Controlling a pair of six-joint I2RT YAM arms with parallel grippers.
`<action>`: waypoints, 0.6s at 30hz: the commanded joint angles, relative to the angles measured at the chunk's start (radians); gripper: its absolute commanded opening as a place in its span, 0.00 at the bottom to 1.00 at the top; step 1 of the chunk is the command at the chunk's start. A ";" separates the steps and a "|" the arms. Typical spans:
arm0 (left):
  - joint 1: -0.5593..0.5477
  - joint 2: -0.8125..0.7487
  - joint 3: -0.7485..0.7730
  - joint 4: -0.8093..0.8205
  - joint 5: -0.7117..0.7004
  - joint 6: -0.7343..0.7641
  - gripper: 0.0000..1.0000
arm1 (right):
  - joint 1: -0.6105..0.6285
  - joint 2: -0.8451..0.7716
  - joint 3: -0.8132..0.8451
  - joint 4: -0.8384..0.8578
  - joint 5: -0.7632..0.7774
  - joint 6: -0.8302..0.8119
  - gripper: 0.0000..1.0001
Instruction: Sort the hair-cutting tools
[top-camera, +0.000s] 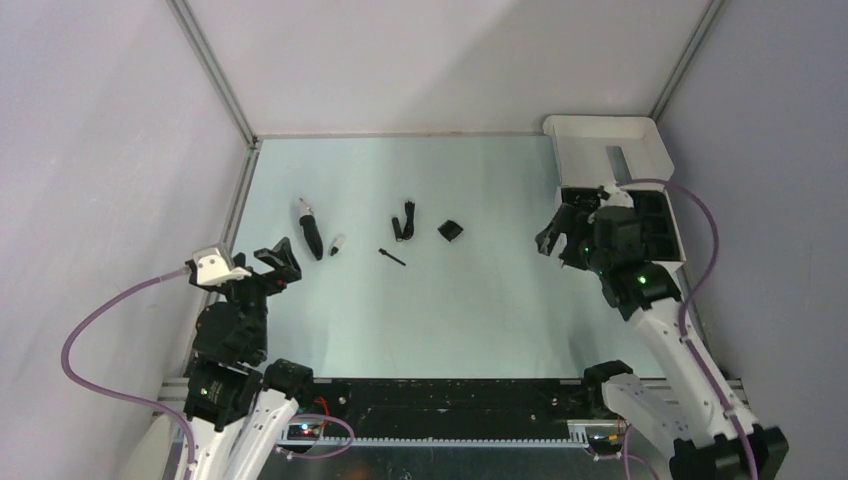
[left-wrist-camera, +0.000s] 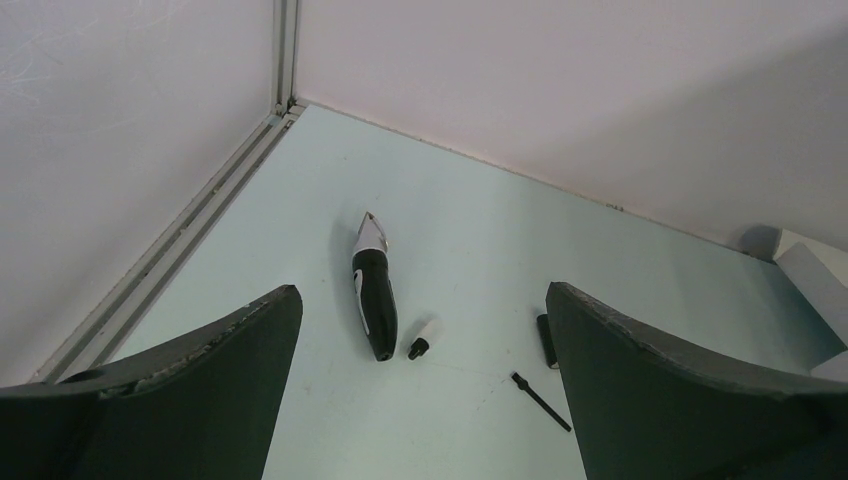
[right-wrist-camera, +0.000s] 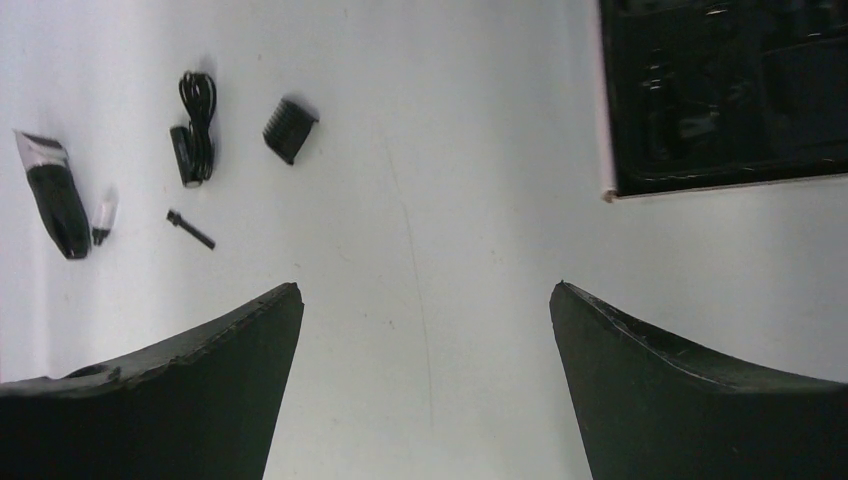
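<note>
The black trimmer body (top-camera: 311, 229) with a silver tip lies left of centre; it also shows in the left wrist view (left-wrist-camera: 373, 288) and the right wrist view (right-wrist-camera: 53, 197). A small black-and-white cap (top-camera: 336, 244) lies beside it. A thin black stick (top-camera: 392, 256), a black cylinder with a coiled cord (top-camera: 404, 221) and a squarish comb attachment (top-camera: 450, 231) lie near the middle. My left gripper (top-camera: 281, 262) is open and empty, near and left of the trimmer. My right gripper (top-camera: 556, 234) is open and empty, right of the comb attachment.
A white box (top-camera: 618, 150) with its lid up and a black moulded insert (right-wrist-camera: 720, 90) stands at the far right, just behind my right gripper. Metal rails (top-camera: 235, 200) and grey walls bound the table.
</note>
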 joint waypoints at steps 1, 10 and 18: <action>0.005 -0.010 0.038 0.016 0.012 -0.010 1.00 | 0.077 0.131 0.096 0.034 0.000 0.013 0.99; 0.005 -0.019 0.039 0.010 0.016 -0.011 1.00 | 0.221 0.551 0.328 0.086 0.012 0.041 0.99; 0.003 -0.019 0.040 0.010 0.022 -0.011 1.00 | 0.306 0.911 0.580 0.132 0.001 0.051 0.92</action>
